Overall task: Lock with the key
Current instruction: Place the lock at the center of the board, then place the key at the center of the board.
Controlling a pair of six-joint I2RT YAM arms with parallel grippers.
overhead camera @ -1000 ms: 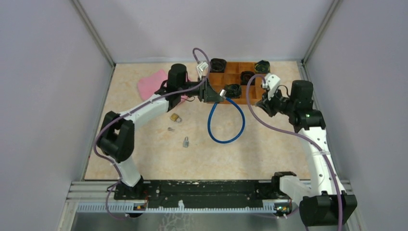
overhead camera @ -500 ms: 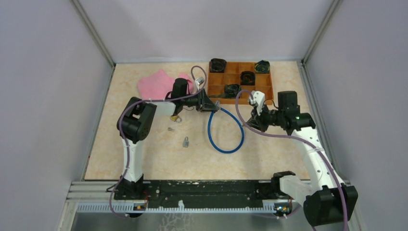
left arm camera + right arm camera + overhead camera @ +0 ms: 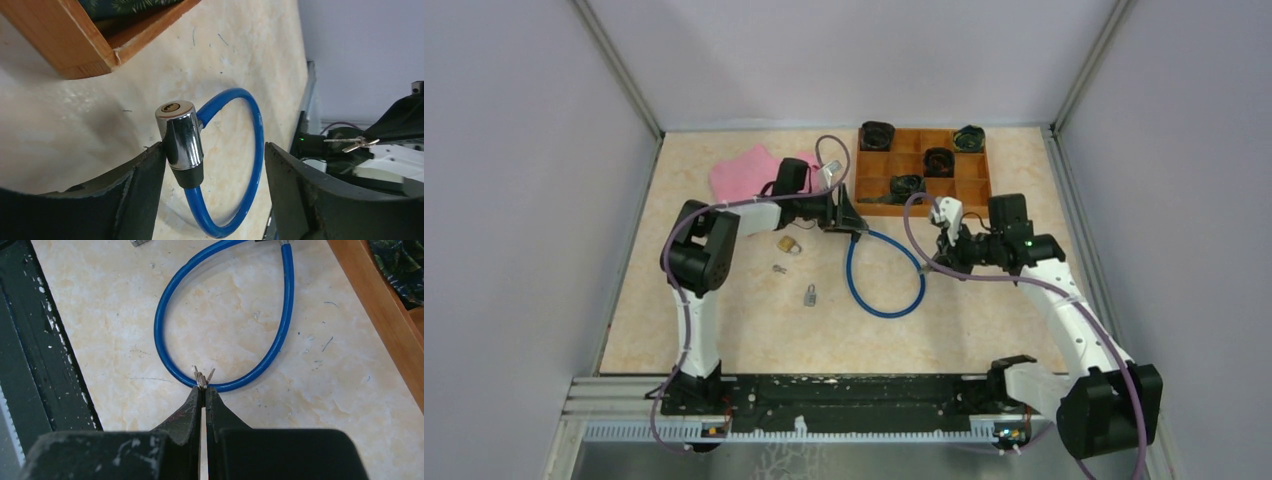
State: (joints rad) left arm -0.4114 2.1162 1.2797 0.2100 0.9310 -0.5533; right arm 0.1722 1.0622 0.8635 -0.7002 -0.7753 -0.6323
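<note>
Top external view, table (image 3: pixel 984 300): I see the work has shifted off the wooden tray (image 3: pixel 980 195) onto the bare tabletop in front of it.
Left arm (image 3: pixel 724 215): it has come down, lowering the lock in front of the tray's near edge.
Right arm (image 3: pixel 1064 300): it has swung in from beside the tray toward the middle of the table.
Cable lock (image 3: pixel 851 280): the blue loop lies flat on the table between the two grippers, with the tray just behind it.
Barrel (image 3: pixel 181 137): the chrome end sits between the left fingers, and its keyhole face shows in the left wrist view.
Left gripper (image 3: pixel 212 155): it was clamped on the barrel a second ago and is now released. The jaws stand wide; the barrel touches one finger, with a clear gap to the other.
Right gripper (image 3: pixel 203 390): it is clenched on the key (image 3: pixel 202 377), which pokes past the tips over the loop's near bend.
Key to keyhole: they are well apart.
Meaning: in my judgement the barrel is now unsteadied, and pushing the key in could shove it aside. I would want it held again first.
</note>
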